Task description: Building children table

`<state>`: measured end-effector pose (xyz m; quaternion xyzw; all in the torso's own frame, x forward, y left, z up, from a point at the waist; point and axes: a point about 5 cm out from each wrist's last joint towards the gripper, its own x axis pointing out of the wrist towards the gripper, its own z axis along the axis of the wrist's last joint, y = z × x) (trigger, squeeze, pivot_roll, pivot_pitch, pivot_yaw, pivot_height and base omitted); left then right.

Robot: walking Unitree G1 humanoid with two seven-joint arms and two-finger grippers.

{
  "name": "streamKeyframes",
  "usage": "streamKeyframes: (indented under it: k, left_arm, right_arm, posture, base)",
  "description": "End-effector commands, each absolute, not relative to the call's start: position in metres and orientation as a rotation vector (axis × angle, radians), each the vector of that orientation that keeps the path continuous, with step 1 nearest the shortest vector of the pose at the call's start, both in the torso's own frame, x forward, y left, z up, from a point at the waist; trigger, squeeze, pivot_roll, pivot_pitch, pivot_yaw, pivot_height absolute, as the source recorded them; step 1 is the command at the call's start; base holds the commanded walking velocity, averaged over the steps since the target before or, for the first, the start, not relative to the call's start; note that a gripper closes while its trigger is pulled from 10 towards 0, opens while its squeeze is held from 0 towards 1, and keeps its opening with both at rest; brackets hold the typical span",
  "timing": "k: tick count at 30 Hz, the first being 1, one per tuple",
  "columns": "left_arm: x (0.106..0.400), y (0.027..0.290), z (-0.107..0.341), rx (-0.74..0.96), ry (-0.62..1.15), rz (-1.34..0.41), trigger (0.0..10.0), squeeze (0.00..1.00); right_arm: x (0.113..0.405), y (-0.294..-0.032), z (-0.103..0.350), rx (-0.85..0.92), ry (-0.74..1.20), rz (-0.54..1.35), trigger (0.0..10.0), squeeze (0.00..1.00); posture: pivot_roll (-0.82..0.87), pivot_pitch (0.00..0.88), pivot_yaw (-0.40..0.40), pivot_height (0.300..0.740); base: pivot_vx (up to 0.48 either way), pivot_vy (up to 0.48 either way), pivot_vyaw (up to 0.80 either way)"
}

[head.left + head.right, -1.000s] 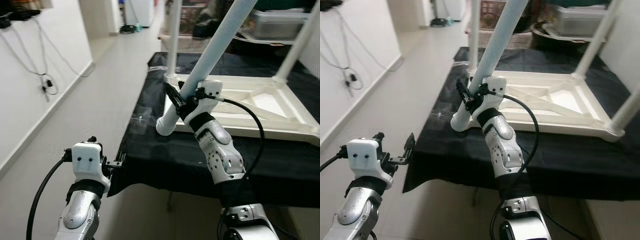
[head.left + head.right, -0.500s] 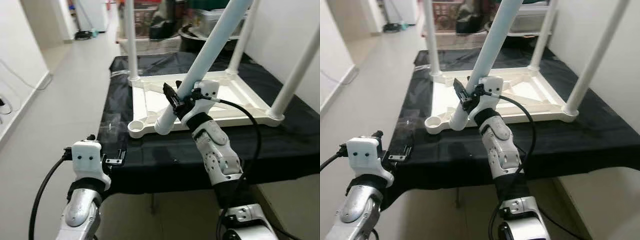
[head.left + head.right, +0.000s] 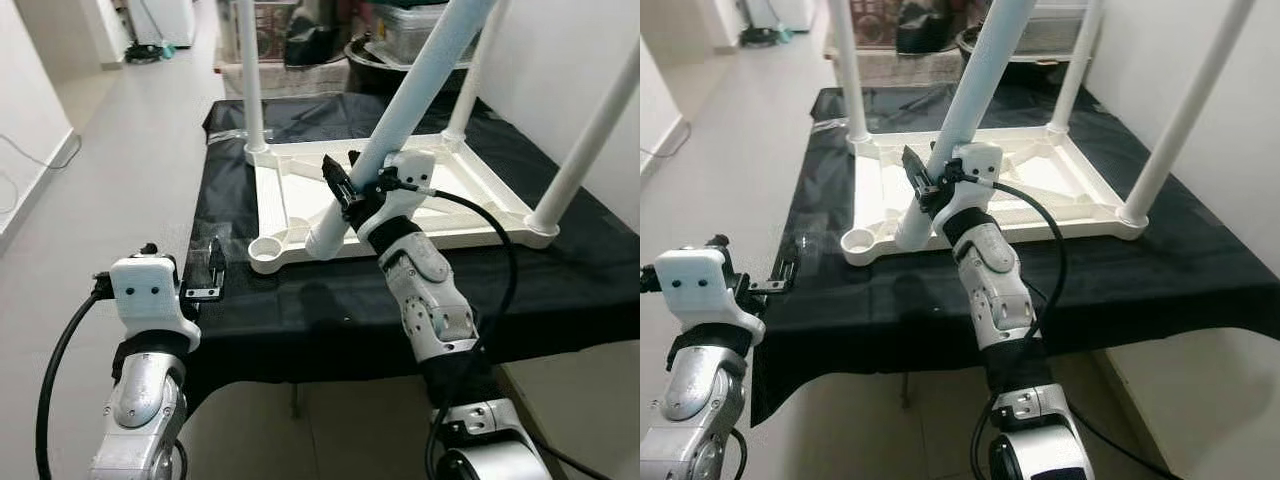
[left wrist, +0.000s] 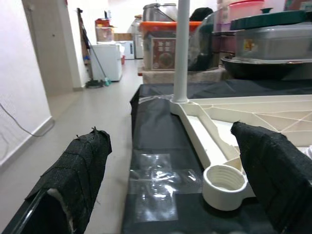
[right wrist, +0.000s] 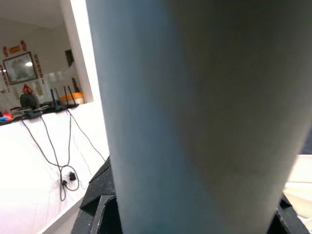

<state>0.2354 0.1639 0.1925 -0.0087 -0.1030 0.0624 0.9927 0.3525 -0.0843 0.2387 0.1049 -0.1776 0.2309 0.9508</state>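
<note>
A white children's table top (image 3: 300, 205) lies upside down on a black-covered table (image 3: 330, 310), with three white legs standing up from its corners. Its near left corner has an empty round socket (image 3: 266, 249), also seen close in the left wrist view as socket (image 4: 224, 184). My right gripper (image 3: 343, 186) is shut on the fourth white leg (image 3: 400, 120), which slants up to the right; the leg's lower end hangs just right of the socket. The leg (image 5: 195, 117) sits against the right wrist camera. My left gripper (image 3: 208, 275) is open at the table's left edge, holding nothing.
Clear tape (image 4: 158, 180) glints on the black cloth beside the socket. Storage bins and pots (image 3: 410, 25) crowd the space behind the table. A white wall (image 3: 600, 60) rises on the right. Open tiled floor (image 3: 110, 190) runs along the left.
The camera has swung so the whole table now faces me squarely. The leg's lower end now sits just right of the empty corner socket. My left gripper has risen toward the table's edge.
</note>
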Motion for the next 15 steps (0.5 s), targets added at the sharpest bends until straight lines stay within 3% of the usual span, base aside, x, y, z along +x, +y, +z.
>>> streamKeyframes:
  k: [1, 5, 15]
  left_arm:
    - [0.2334, 0.1658, 0.1948, -0.004, -0.213, 0.132, 10.0, 0.00]
    - [0.2335, 0.1650, 0.1958, -0.004, -0.216, 0.129, 10.0, 0.00]
    - [0.2352, 0.1620, 0.1971, -0.004, -0.222, 0.113, 10.0, 0.00]
  right_arm:
    - [0.3510, -0.0843, 0.2385, 0.204, -0.377, 0.466, 10.0, 0.00]
    - [0.3508, -0.0841, 0.2378, 0.202, -0.377, 0.467, 10.0, 0.00]
    - [0.3503, -0.0812, 0.2379, 0.209, -0.377, 0.483, 10.0, 0.00]
  posture:
    - [0.03, 0.034, 0.000, 0.740]
    - [0.03, 0.034, 0.000, 0.740]
    - [0.04, 0.038, -0.005, 0.740]
  base:
    - [0.000, 0.000, 0.00]
    - [0.000, 0.000, 0.00]
    - [0.281, 0.000, 0.00]
